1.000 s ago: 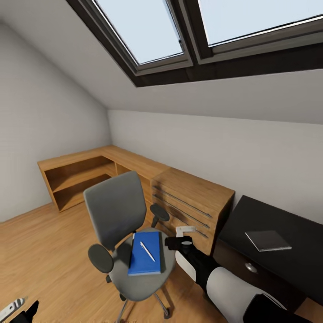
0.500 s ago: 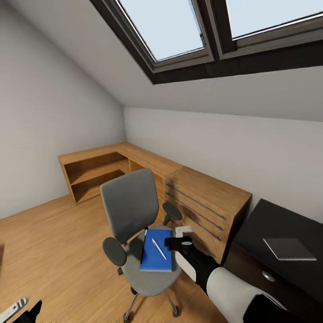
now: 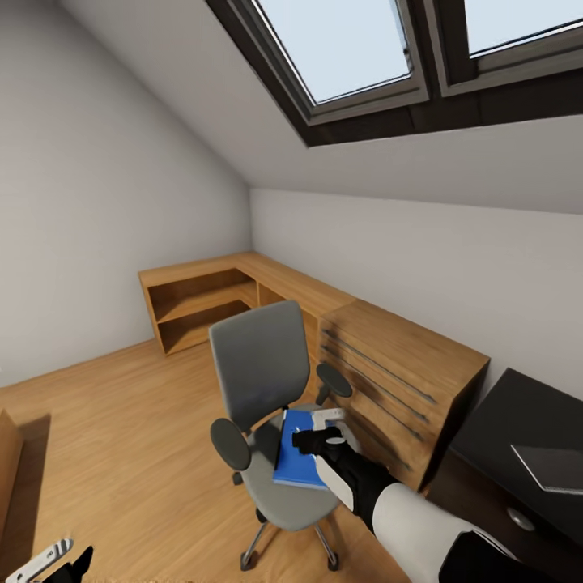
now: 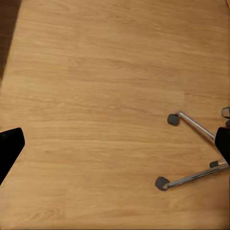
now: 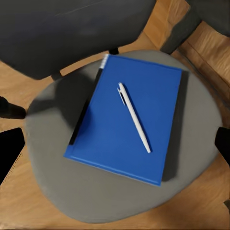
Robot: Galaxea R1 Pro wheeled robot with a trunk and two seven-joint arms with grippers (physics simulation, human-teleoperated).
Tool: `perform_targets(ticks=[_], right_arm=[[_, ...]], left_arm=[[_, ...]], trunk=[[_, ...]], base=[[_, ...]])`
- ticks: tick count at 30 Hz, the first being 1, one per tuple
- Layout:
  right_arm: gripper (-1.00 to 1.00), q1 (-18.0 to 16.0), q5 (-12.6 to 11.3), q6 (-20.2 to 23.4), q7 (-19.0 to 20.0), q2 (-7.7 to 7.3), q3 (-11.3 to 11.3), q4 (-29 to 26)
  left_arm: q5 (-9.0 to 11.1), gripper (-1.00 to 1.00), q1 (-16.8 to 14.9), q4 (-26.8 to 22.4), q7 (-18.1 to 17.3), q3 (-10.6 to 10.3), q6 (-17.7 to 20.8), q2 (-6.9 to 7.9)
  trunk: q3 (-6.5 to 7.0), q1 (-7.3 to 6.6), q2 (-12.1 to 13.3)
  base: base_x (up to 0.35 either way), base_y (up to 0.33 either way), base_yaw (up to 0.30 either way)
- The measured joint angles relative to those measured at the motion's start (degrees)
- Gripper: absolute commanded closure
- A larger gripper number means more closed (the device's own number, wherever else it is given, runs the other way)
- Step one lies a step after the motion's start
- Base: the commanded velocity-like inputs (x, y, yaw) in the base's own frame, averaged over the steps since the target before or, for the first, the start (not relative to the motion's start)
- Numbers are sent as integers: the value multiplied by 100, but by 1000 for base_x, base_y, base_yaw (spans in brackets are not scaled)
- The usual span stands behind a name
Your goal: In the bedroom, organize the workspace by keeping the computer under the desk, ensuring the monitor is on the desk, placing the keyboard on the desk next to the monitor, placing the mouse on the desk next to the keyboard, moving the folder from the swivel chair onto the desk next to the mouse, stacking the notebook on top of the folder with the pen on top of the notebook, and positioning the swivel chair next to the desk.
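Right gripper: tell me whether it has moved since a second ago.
Yes. The right gripper has shifted toward the chair, from beside its seat to above the folder.

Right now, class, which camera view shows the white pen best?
The right wrist view: the pen lies in full on the blue folder on the swivel chair's seat. In the head view the right gripper hides it. The left wrist view faces floor.
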Motion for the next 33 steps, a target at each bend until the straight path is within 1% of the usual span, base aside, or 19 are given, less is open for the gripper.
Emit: perform_targets(ticks=[2,5,10,16,20,29,33], right_arm=[[-100,-1,5,-2,109,0,48,3],[-100,-1,10,-4,195,0,101,4],[-100,-2,28,-3,230,-82,111,17],[-100,-3,29,18,238,-98,113,12],[-100,-2,29,14,239,-100,114,17],[-100,-1,34,12,233,-100,114,22],[-100,0,43,34,232,-95,113,93]], left_arm=[[-71,-100,0,3,-1,-9,0,-4],[-107,-100,0,5,-6,-14,0,-1],[-119,-100,1,5,-17,-31,0,-6],[-120,-100,1,5,-18,-40,0,-20],[-120,-100,1,5,-18,-41,0,-24],[-120,-100,1,5,-18,-49,0,-25],[-117,-100,1,5,-18,-48,0,-25]], trunk=[[-12,0,0],[-22,0,0],[-25,0,0],[-25,0,0],[-25,-2,-1],[-25,-3,-1],[-25,-1,-1]], base=[[0,0,187],[0,0,78],[0,0,11],[22,0,1],[205,0,0],[302,0,0],[114,0,0]])
